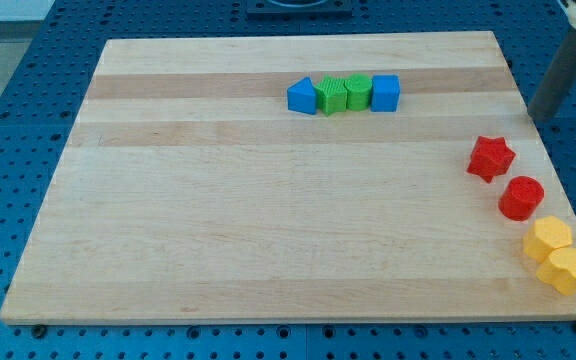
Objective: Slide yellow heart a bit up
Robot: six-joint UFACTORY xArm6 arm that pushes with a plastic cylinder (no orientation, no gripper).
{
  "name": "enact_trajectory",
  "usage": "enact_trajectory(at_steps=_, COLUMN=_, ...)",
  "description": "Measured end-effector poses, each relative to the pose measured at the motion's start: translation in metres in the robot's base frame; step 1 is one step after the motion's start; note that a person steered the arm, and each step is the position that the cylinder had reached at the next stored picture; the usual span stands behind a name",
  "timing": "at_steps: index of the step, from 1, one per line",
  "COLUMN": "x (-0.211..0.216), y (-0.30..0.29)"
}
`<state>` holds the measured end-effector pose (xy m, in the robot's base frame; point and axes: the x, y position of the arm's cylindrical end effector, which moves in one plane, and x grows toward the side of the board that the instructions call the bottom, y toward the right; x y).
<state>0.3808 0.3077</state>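
Observation:
Two yellow blocks touch at the board's lower right corner. The lower one (pixel 565 270) looks like the yellow heart; the upper one (pixel 548 238) looks like a hexagon. My tip (pixel 539 117) is at the view's upper right, by the board's right edge. It is well above both yellow blocks and touches no block. The nearest block to it is the red star (pixel 491 158), below and to its left.
A red cylinder (pixel 521 197) lies between the red star and the yellow blocks. Near the board's top, a row holds a blue triangular block (pixel 302 96), two green blocks (pixel 333 96) (pixel 358 92) and a blue cube (pixel 386 93). The wooden board (pixel 218 220) rests on a blue perforated table.

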Motion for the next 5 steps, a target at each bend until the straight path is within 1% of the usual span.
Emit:
enact_trajectory(at_steps=1, x=0.043, y=0.003)
enact_trajectory(at_steps=5, x=0.184, y=0.013)
